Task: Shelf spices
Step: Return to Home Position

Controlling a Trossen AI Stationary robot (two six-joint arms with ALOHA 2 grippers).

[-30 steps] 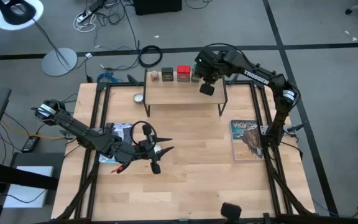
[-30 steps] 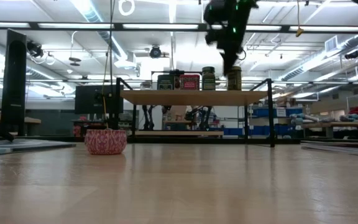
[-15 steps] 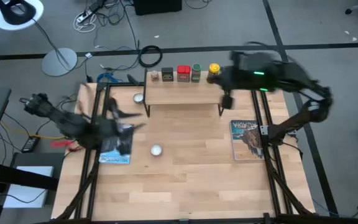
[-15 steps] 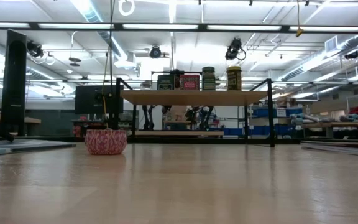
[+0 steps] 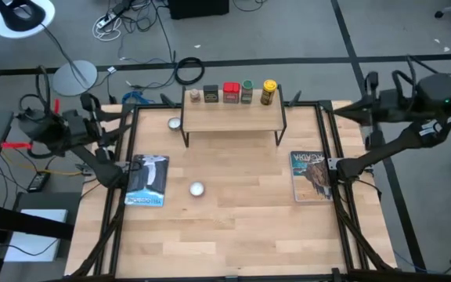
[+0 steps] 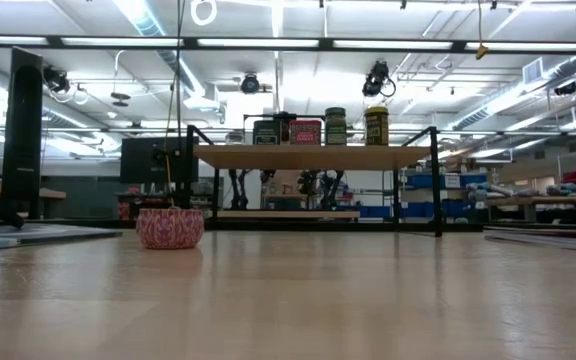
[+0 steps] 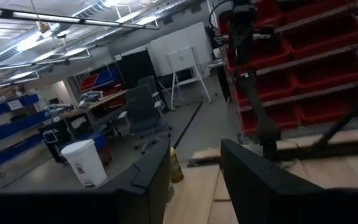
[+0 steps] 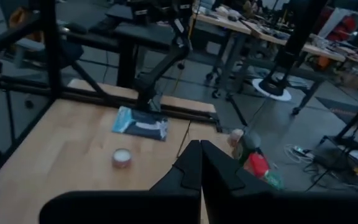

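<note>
Standing on shelf (image 5: 229, 119), spices (image 5: 230, 92) well apart from right gripper (image 8: 199, 147).

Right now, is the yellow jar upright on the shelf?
Upright: the yellow jar stands cap up on the shelf.

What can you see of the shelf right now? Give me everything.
The shelf is a low riser: a light-wood plank on thin black metal legs, level, standing at the back middle of the table. Five spices stand in a row along its rear edge: brownish jar, black tin, red tin, green-capped jar, yellow jar. The rest of the plank is bare. The low view shows open space beneath it. A silver disc lies on the table by its left end.
</note>
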